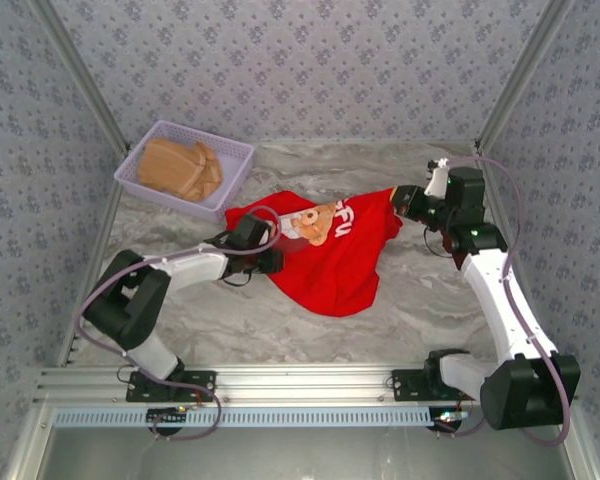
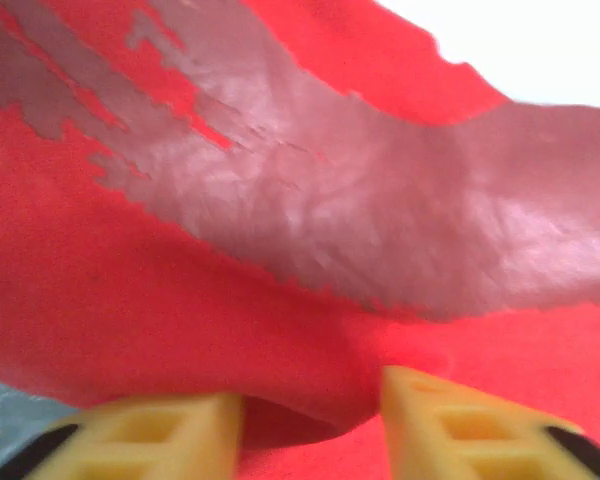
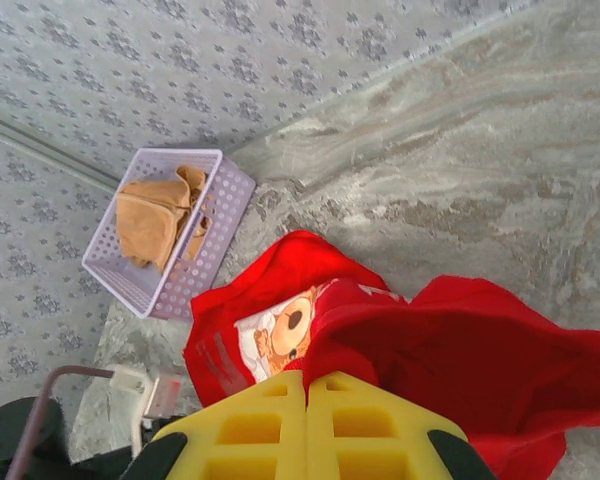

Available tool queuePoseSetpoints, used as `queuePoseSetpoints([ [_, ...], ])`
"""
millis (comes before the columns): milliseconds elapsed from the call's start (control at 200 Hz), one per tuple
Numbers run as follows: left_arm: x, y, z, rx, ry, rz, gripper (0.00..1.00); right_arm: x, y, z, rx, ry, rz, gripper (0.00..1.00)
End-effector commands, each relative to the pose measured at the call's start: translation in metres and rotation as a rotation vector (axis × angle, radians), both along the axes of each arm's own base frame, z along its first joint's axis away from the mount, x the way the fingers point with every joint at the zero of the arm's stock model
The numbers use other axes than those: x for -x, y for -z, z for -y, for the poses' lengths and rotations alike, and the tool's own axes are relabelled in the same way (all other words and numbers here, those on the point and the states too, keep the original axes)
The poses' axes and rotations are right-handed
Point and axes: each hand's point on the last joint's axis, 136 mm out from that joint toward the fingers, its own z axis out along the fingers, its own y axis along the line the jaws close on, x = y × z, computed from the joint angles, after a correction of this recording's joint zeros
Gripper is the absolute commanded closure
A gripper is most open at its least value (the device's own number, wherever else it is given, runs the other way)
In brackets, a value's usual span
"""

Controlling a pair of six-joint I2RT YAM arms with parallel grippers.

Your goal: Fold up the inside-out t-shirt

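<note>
**A:** Where does the inside-out t-shirt (image 1: 330, 260) sit?

**B:** Bunched in the middle of the tabletop (image 1: 280, 330), well short of flat. Its bear print (image 1: 315, 222) faces up near the back edge. A lavender basket (image 1: 165, 197) holding a tan folded garment (image 1: 180, 168) stands apart at the back left, clear of the work.

**A:** And the 2 arms?

**B:** The right end effector (image 3: 307, 385) is at the shirt's right corner. Its fingers are pressed together with red cloth running up to the tips, so I read it as pinching that corner. The left end effector (image 2: 310, 410) is at the shirt's left edge. Its fingers (image 2: 180, 430) stand a little apart with a fold of red cloth between them, but I cannot tell whether that fold is actually clamped.

**A:** So which step is this?

**B:** Taking hold, I'd say — 1 corner secured and the opposite edge being gathered. No fold has been made yet.

**A:** What does the next move call for?

**B:** A firm pinch on the left. Then both arms should draw apart evenly to stretch the cloth out, lifting it enough that the bunched lower half hangs free instead of dragging on the tabletop.
</note>
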Motion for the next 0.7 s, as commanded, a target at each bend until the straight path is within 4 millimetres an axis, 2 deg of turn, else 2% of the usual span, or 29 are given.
queuePoseSetpoints([
  [0,-0.026,-0.048,0.01,0.099,0.004,0.125,0.91,0.01,-0.064,0.009,0.029,-0.003,0.162,1.0],
  [40,-0.031,-0.073,0.001,0.116,-0.018,0.189,1.0,0.015,-0.08,0.017,0.066,0.014,0.193,1.0],
  [50,-0.032,-0.08,-0.003,0.121,-0.027,0.206,1.0,0.016,-0.082,0.019,0.077,0.02,0.198,1.0],
  [60,-0.033,-0.087,-0.006,0.123,-0.037,0.221,1.0,0.019,-0.095,0.022,0.084,0.029,0.224,1.0],
  [75,-0.034,-0.097,-0.012,0.129,-0.052,0.243,1.0,0.022,-0.103,0.025,0.104,0.037,0.242,1.0],
  [140,-0.034,-0.151,-0.037,0.178,-0.109,0.35,1.0,0.036,-0.128,0.035,0.167,0.061,0.293,1.0],
  [230,-0.026,-0.218,-0.068,0.226,-0.185,0.502,1.0,0.053,-0.151,0.036,0.205,0.053,0.341,1.0],
  [330,-0.011,-0.267,-0.094,0.222,-0.242,0.608,1.0,0.065,-0.167,0.035,0.214,0.044,0.373,1.0],
  [440,0.004,-0.307,-0.118,0.188,-0.285,0.69,1.0,0.081,-0.187,0.033,0.212,0.039,0.434,1.0],
  [555,0.018,-0.342,-0.138,0.148,-0.323,0.779,1.0,0.095,-0.195,0.032,0.197,0.04,0.462,1.0],
  [630,0.015,-0.343,-0.143,0.113,-0.334,0.78,1.0,0.092,-0.187,0.028,0.167,0.023,0.447,1.0],
  [695,0.005,-0.328,-0.144,0.074,-0.341,0.739,1.0,0.079,-0.164,0.025,0.128,0.011,0.381,1.0],
])
